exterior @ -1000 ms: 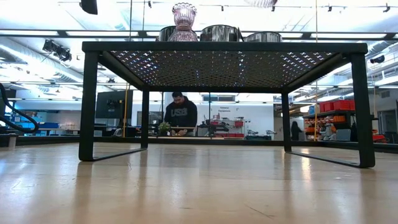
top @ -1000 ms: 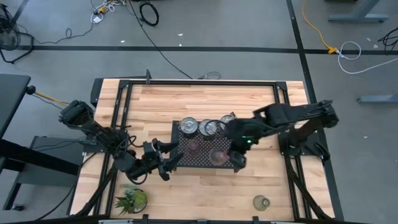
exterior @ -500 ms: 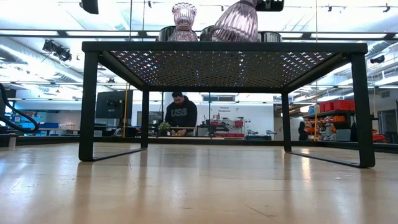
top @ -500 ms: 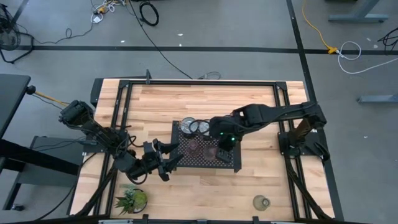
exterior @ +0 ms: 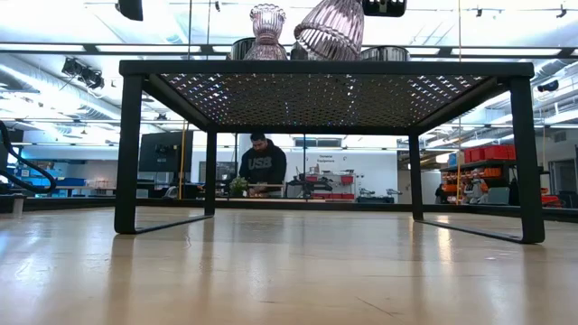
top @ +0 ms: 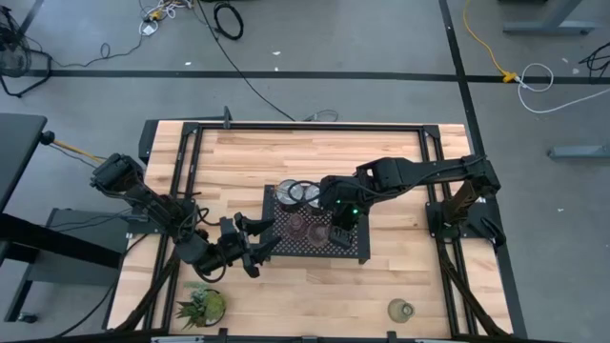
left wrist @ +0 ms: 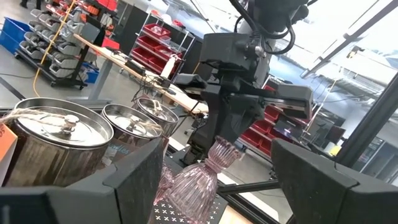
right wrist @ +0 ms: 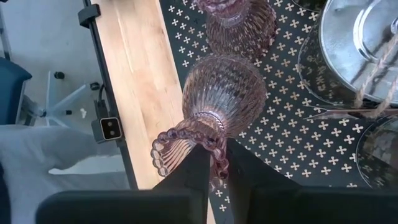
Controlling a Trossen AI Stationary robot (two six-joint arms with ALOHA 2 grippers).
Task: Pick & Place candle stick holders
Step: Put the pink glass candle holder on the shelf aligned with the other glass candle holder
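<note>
Right wrist view: fingers (right wrist: 214, 163) clamp ribbed pink glass holder's (right wrist: 221, 93) frilled rim.

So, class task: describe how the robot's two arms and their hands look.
Both arms are dark, jointed tubes. The right arm shows a small green light near its wrist. The left arm has cabling along it. Each hand, like the right hand, has two flat black fingers.
</note>
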